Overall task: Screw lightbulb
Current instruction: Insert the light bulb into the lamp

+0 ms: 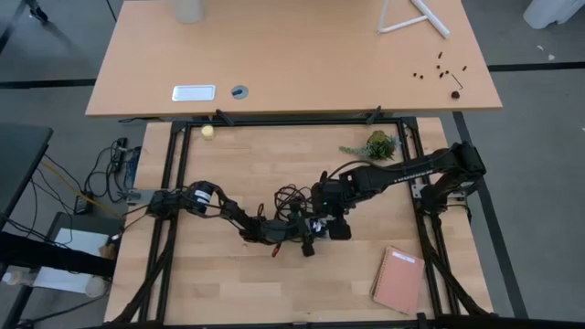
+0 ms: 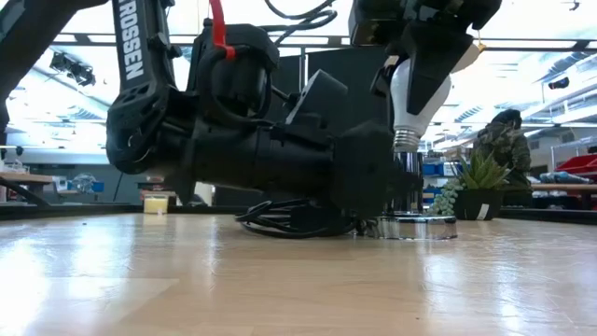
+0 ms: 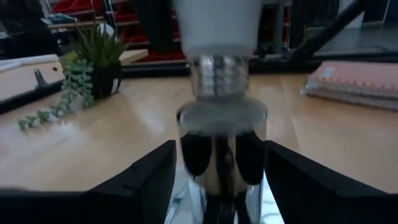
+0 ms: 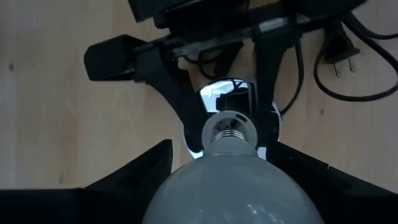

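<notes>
The white lightbulb (image 2: 409,93) hangs upright, with my right gripper (image 4: 227,168) shut on it from above. Its silvery screw base (image 3: 217,76) is at the mouth of the chrome socket (image 3: 221,155). The socket stands by its round disc (image 2: 417,227) on the wooden table. My left gripper (image 3: 221,186) lies level and low over the table, open. Its two fingers (image 4: 186,106) stand on either side of the socket's stem. In the high view the two grippers meet at mid-table, the left gripper (image 1: 309,239) near the right gripper (image 1: 331,217). My right gripper pinches the bulb's white glass globe (image 4: 180,186) between its two fingers, coming from above and pointing steeply down. The bulb hangs upright with its screw base down, at the socket's top. My left gripper's fingers flank the socket's stem (image 3: 186,155) level; whether they touch it I cannot tell.
The socket's black cord and plug (image 4: 339,50) lie coiled on the table behind it. A small potted plant (image 1: 377,144) stands at the back right, and a pink notebook (image 1: 398,279) lies at the front right. A small yellow thing (image 1: 208,132) sits at the far left.
</notes>
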